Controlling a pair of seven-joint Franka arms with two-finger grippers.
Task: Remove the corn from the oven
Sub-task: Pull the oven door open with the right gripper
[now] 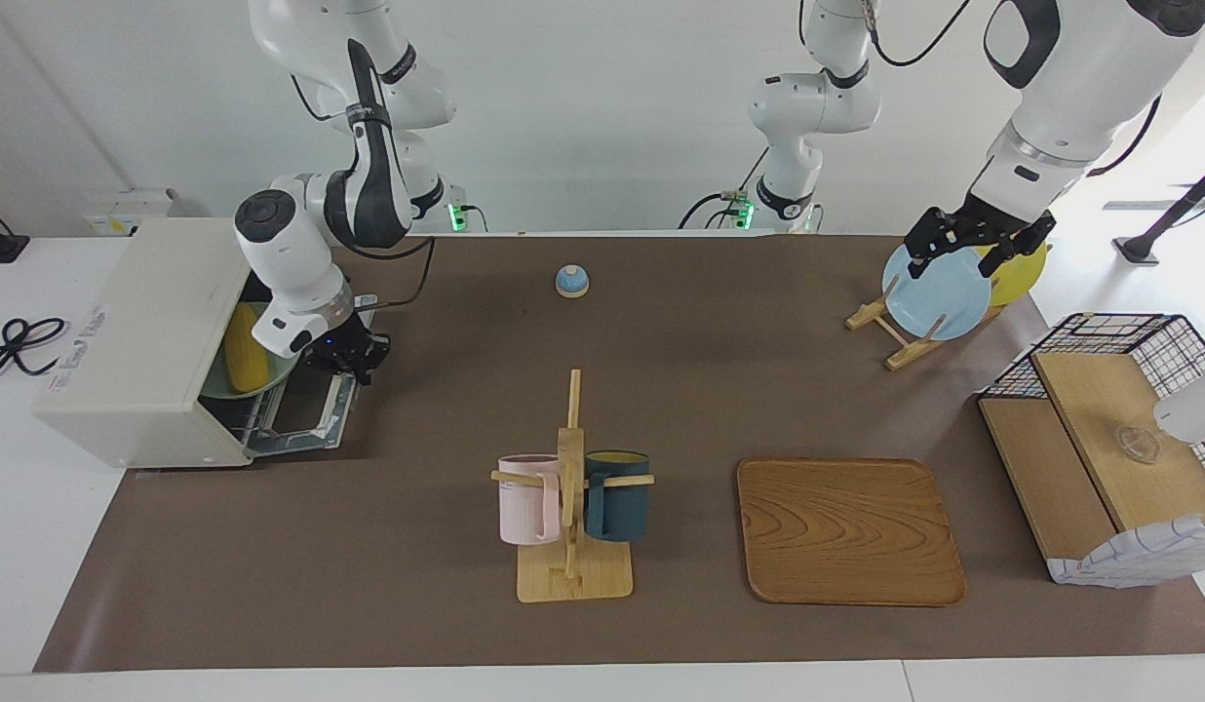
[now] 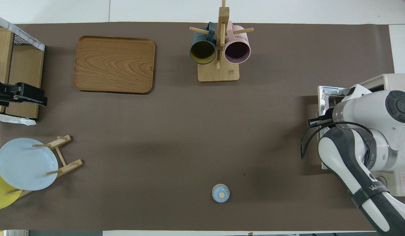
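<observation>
The cream-white oven [image 1: 135, 331] stands at the right arm's end of the table, and it also shows in the overhead view [image 2: 382, 80]. Its door [image 1: 305, 409] is folded down almost flat. Inside, the yellow corn [image 1: 242, 346] lies on a green plate on the rack. The overhead view hides the corn under the right arm. My right gripper [image 1: 349, 359] is at the door's outer edge, shut and pushing it down. My left gripper [image 1: 978, 244] waits open near the plate rack.
A mug rack [image 1: 570, 487] with a pink and a dark blue mug stands mid-table. Beside it lies a wooden tray [image 1: 848, 531]. A small blue bell [image 1: 571, 281] sits near the robots. A blue plate [image 1: 934, 292], a yellow plate [image 1: 1022, 273] and a wire basket [image 1: 1109, 429] are at the left arm's end.
</observation>
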